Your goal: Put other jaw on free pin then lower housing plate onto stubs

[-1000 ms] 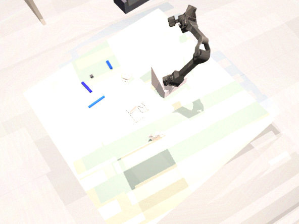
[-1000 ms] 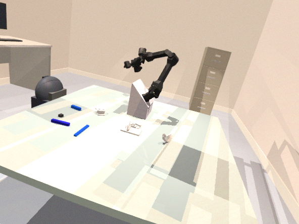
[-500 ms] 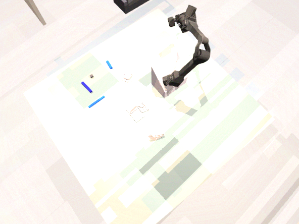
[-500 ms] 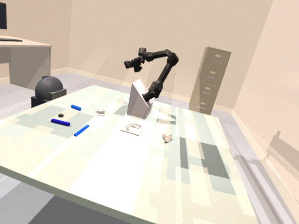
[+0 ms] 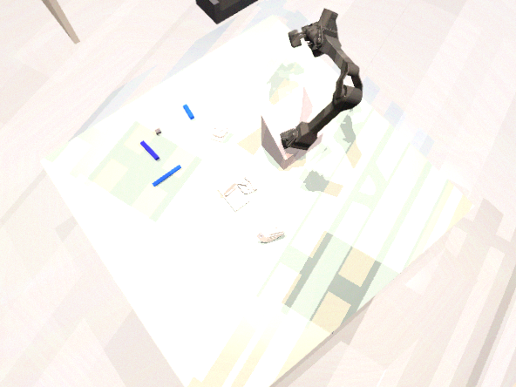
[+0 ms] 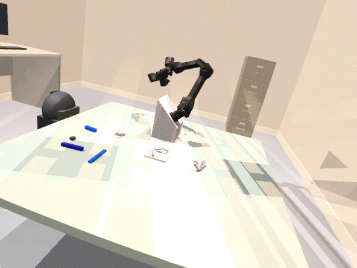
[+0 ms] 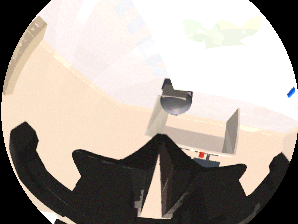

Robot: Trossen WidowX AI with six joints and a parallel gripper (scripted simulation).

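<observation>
My gripper (image 5: 295,38) (image 6: 151,77) (image 7: 161,136) is shut with nothing between its fingers, high above the back of the table and away from all the parts. A pale base plate (image 5: 237,204) (image 6: 163,157) lies mid-table with small pale raised parts on it; a jaw seems to be among them, but pins and teeth are too washed out to tell. A loose pale jaw (image 5: 271,236) (image 6: 199,165) with a toothed end lies apart from the base. Another pale part (image 5: 220,132) (image 6: 120,133), apparently the housing plate, lies apart from both. None of these parts can be made out in the wrist view.
A tall pale angular block (image 5: 272,145) (image 6: 164,125) stands beside the arm's base. A short blue bar (image 5: 188,112) (image 6: 90,128), a dark blue bar (image 5: 150,150) (image 6: 72,146), a long blue bar (image 5: 166,175) (image 6: 97,156) and a small dark cube (image 5: 158,131) (image 6: 72,137) lie to one side.
</observation>
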